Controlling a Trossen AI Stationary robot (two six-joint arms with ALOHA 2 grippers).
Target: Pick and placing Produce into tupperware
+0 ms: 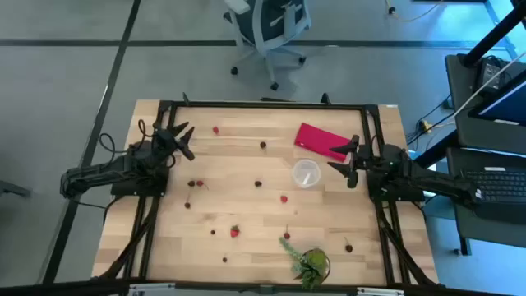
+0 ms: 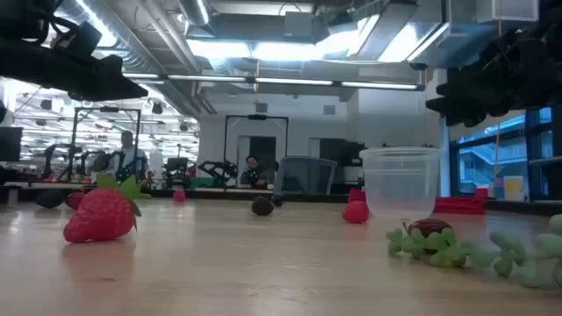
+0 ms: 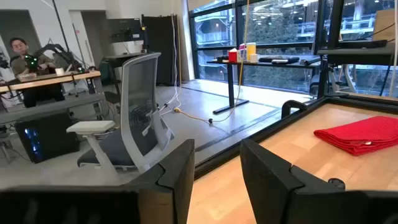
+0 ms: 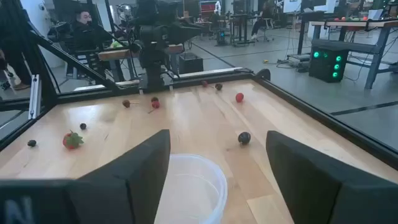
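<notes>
Tiny red and dark maroon fruits lie scattered over the wooden table: a strawberry (image 1: 234, 232) (image 2: 101, 215), a red one (image 1: 283, 198), dark ones (image 1: 263, 145) (image 4: 244, 137). The clear round cup (image 1: 306, 173) (image 2: 399, 180) (image 4: 189, 186) stands upright on the table, right of centre. My right gripper (image 1: 343, 158) (image 4: 217, 174) hovers open just right of the cup and above the table, pointing at it. My left gripper (image 1: 184, 141) (image 3: 214, 180) is open and raised near the table's far left corner. Neither holds anything.
A flat red rectangular piece (image 1: 322, 141) (image 3: 364, 134) lies beyond the cup toward the far edge. A green leafy plant (image 1: 308, 263) (image 2: 465, 250) sits at the near edge, with a maroon fruit (image 2: 430, 230) beside it. An office chair (image 1: 267, 25) stands beyond the table.
</notes>
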